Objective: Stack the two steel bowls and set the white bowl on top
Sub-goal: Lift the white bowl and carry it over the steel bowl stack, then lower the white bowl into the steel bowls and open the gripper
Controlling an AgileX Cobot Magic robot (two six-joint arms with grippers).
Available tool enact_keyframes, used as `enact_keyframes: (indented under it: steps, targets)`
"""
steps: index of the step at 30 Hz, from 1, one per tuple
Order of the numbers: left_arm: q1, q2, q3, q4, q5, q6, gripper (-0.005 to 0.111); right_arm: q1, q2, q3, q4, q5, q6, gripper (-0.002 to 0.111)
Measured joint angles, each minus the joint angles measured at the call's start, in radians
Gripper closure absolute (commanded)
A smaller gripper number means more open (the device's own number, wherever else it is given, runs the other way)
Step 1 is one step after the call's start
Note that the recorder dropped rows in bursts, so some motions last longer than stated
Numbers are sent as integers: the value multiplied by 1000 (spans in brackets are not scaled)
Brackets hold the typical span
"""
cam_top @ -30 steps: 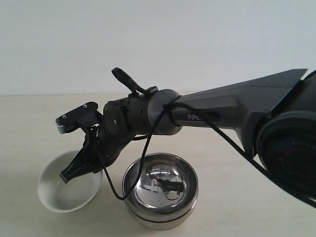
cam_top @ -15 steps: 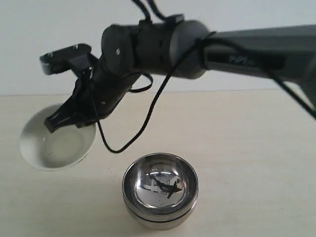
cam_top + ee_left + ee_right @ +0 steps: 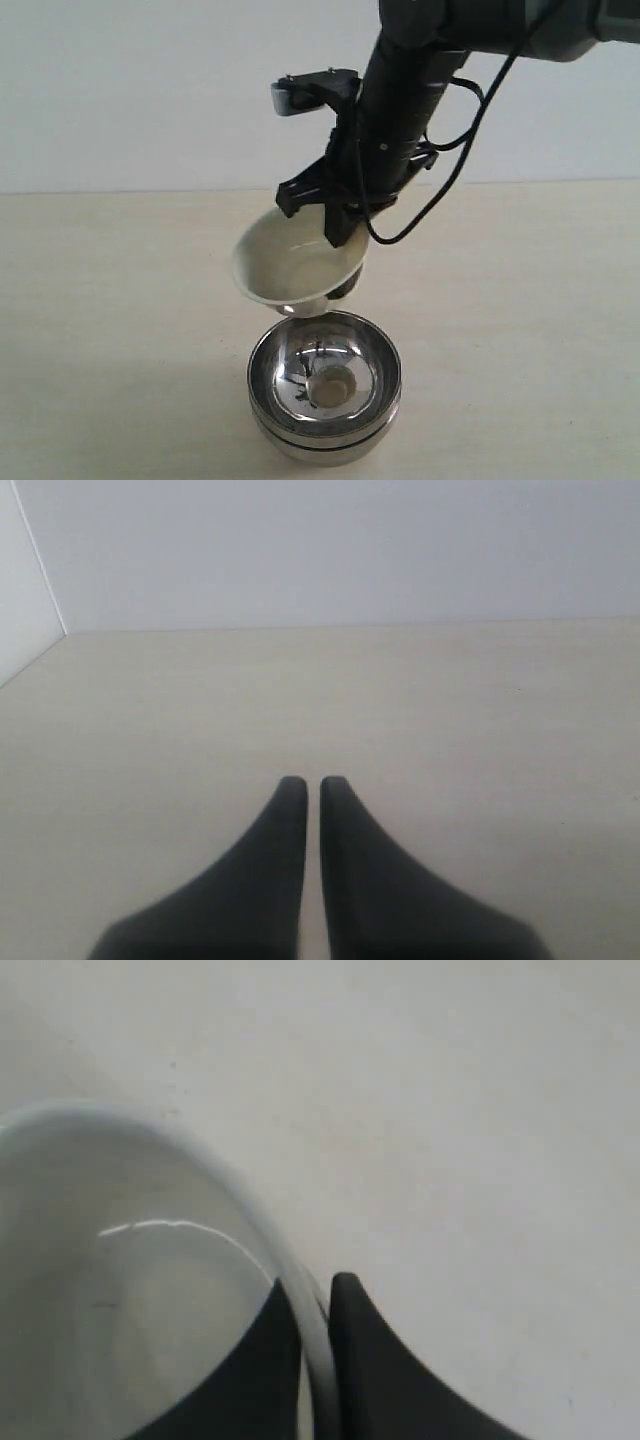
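Nearest, the two steel bowls (image 3: 324,385) sit nested on the desk (image 3: 520,330), mouths up. Just above their far rim hangs the white bowl (image 3: 295,265), clear of the desk and tilted. Its mouth faces up and toward the left of the exterior view, foot down toward the stack (round, so no long axis, only a leaning centre line). The right fingers (image 3: 338,222) are clamped on its rim, one inside and one outside. Released tilted and off-centre, it would likely strike a steel rim and skid or settle crooked; a thin pinch on glaze may also swivel. The left fingers (image 3: 270,870), over bare desk, are together and empty.
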Motion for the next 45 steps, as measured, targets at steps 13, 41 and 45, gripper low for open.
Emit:
enact_keyframes:
  steps: [13,41,45]
  targets:
    - [0,0,0,0,0,0,103,-6,-162,406,72,-262,-83,108]
    - [0,0,0,0,0,0,103,-9,-170,559,193,-541,-125,74]
    - [0,0,0,0,0,0,103,-9,-199,559,196,-581,-134,77]
